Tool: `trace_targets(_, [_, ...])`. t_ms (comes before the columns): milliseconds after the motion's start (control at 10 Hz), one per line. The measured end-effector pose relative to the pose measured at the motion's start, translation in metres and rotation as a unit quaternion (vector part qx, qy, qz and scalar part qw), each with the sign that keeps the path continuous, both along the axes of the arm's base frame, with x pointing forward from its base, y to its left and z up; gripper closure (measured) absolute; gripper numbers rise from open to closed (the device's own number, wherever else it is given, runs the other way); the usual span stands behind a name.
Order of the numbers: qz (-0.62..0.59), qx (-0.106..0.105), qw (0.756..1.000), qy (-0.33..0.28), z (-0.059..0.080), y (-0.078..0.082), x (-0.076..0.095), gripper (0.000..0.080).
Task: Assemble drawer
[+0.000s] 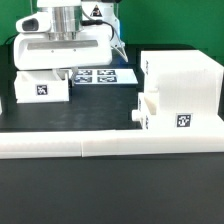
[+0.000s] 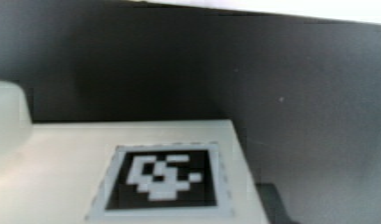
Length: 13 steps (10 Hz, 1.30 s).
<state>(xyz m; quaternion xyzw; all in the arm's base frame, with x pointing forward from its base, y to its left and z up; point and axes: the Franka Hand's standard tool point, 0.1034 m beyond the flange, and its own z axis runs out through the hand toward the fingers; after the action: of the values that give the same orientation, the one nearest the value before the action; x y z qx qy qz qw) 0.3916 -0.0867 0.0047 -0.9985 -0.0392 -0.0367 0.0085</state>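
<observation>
The tall hollow housing (image 1: 182,88) stands at the exterior view's right, with a tag on its front. A small knobbed tray (image 1: 148,112) sits in its lower opening, its knob pointing to the exterior view's left. A second tray (image 1: 42,88) with a tag lies at the left. My gripper (image 1: 63,74) hangs straight over this tray's right wall, with its fingers on either side of it. The wrist view shows this tray's white face (image 2: 62,160) and its tag (image 2: 164,178) from close up. The jaws are almost shut, most likely on that wall.
The marker board (image 1: 100,75) lies flat on the black table behind the left tray. Long low white border bars (image 1: 110,146) run across the front. A further white piece (image 1: 2,102) shows at the exterior view's left edge.
</observation>
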Motion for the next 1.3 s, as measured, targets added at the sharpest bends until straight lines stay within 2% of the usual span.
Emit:
trace_targets(200, [0.003, 0.001, 1.0, 0.001, 0.001, 0.003, 0.002, 0.0758])
trace_targets(500, [0.019, 0.006, 1.0, -0.01, 0.028, 0.041, 0.04, 0.0757])
trace_targets(600, [0.015, 0.009, 1.0, -0.016, 0.037, 0.057, 0.058, 0.0757])
trace_targets(900, [0.03, 0.015, 0.999, -0.022, 0.057, 0.076, 0.102, 0.0757])
trace_targets(1000, [0.035, 0.015, 0.999, -0.025, 0.059, 0.079, 0.108, 0.0757])
trace_targets(1300, [0.066, 0.011, 0.997, -0.024, 0.058, 0.078, 0.106, 0.0757])
